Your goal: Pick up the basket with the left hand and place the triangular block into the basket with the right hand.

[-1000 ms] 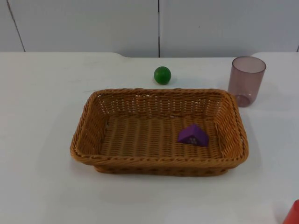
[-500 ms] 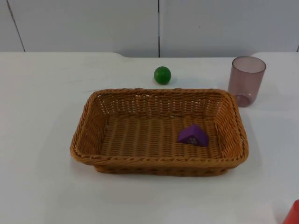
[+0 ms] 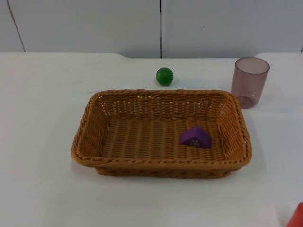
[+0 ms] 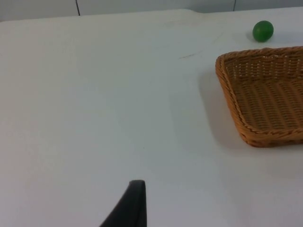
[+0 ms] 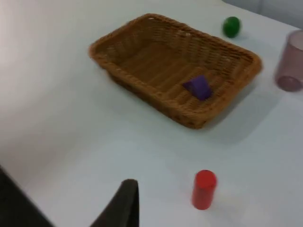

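Of the left gripper (image 4: 132,208) a single dark tip can be made out above bare white table (image 3: 42,94), and of the right gripper (image 5: 124,203) two dark fingers, standing open, but for the left it cannot be told how far its jaws stand apart; the left arm waits and the right one is moving, both well back from the work. The wicker basket (image 3: 80,142) is cut off at the edge of the left wrist view, where one end of it shows, resting on the table well apart from the left gripper and not held. In the top view the red cylinder (image 3: 296,216) is cut by the picture's edge at about 5 o'clock from the basket; the right wrist view shows it whole, upright, nearer to the right gripper than the basket is. The purple triangular block (image 3: 195,137) lies inside the basket, on its floor toward 4 o'clock from the middle, close to the right-hand wall, well apart from both grippers. A green ball (image 3: 164,76) sits just beyond the basket's rim at 12 o'clock, and a translucent mauve cup (image 3: 249,81) stands upright at 2 o'clock.
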You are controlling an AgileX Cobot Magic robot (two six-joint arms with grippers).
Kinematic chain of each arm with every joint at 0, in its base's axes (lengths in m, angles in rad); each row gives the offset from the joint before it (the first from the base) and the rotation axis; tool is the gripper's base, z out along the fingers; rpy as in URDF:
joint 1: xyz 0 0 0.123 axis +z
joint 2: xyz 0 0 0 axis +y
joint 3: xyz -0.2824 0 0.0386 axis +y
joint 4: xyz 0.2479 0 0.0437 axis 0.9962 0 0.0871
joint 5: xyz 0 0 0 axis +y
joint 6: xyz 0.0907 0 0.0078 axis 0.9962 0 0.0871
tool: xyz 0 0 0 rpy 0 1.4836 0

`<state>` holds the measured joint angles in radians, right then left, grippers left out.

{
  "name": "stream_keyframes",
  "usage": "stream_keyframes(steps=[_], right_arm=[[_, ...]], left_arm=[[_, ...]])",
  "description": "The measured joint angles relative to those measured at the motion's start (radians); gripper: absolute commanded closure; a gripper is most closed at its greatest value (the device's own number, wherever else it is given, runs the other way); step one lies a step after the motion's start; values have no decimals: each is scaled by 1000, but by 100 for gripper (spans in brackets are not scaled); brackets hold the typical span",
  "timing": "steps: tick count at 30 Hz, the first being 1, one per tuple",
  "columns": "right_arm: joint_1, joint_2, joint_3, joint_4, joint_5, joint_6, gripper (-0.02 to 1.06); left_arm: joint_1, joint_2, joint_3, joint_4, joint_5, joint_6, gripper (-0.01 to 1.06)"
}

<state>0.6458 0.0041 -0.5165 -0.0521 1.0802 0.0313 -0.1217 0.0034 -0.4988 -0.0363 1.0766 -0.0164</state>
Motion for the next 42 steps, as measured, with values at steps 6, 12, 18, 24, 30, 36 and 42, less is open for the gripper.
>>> stream_keyframes(steps=[6, 12, 18, 24, 30, 36, 42], right_arm=[[-236, 0, 0, 0, 0, 0, -1], [-468, 0, 0, 0, 0, 3, -1], [-580, 0, 0, 0, 0, 3, -1], [-587, 0, 0, 0, 0, 3, -1], [-587, 0, 0, 0, 0, 3, -1], [-587, 0, 0, 0, 0, 3, -1], [-587, 0, 0, 0, 0, 3, -1]], left_arm=[[0, 0, 0, 0, 0, 0, 0], [0, 0, 0, 0, 0, 0, 0], [0, 0, 0, 0, 0, 0, 0], [0, 0, 0, 0, 0, 0, 0], [19, 0, 0, -1, 0, 0, 0], [116, 0, 0, -1, 0, 0, 0], [199, 0, 0, -1, 0, 0, 0]])
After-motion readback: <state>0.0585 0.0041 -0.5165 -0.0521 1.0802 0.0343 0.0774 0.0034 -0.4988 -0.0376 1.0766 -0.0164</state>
